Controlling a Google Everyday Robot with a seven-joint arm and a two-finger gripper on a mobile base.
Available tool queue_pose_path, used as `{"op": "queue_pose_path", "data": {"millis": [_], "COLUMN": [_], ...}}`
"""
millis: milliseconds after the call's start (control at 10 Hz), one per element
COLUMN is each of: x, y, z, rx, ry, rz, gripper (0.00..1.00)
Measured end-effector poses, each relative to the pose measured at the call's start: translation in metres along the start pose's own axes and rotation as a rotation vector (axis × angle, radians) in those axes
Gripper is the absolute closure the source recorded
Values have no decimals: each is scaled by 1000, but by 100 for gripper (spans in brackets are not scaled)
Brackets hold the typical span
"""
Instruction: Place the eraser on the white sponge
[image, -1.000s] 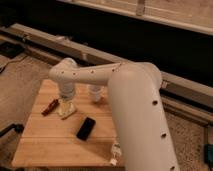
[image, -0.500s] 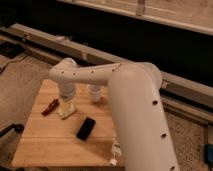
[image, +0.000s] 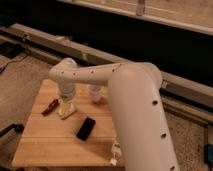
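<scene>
The eraser (image: 86, 128), a flat black block, lies on the wooden table (image: 45, 145) near its middle. The white sponge (image: 68, 112), a cream block, lies up and left of it, partly under my arm's end. My gripper (image: 66, 103) hangs from the white arm's wrist right above the sponge, on the table's left side, about a hand's width from the eraser.
A slim red-and-dark pen-like object (image: 50, 106) lies left of the sponge. A white cup (image: 96, 93) stands at the table's back. A white labelled bottle (image: 116, 152) lies at the front edge beside my arm. Dark rails run behind the table.
</scene>
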Motion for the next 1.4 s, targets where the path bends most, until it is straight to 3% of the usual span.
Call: {"op": "queue_pose_path", "data": {"millis": [200, 600, 1100, 1400], "x": [-4, -59, -97, -121], "y": [-3, -23, -47, -52], "z": [1, 3, 27, 43], "rx": [1, 12, 55, 32], "ry": [-8, -59, -125, -139], "rz": [20, 65, 127, 135], "gripper": [20, 20, 20, 20]}}
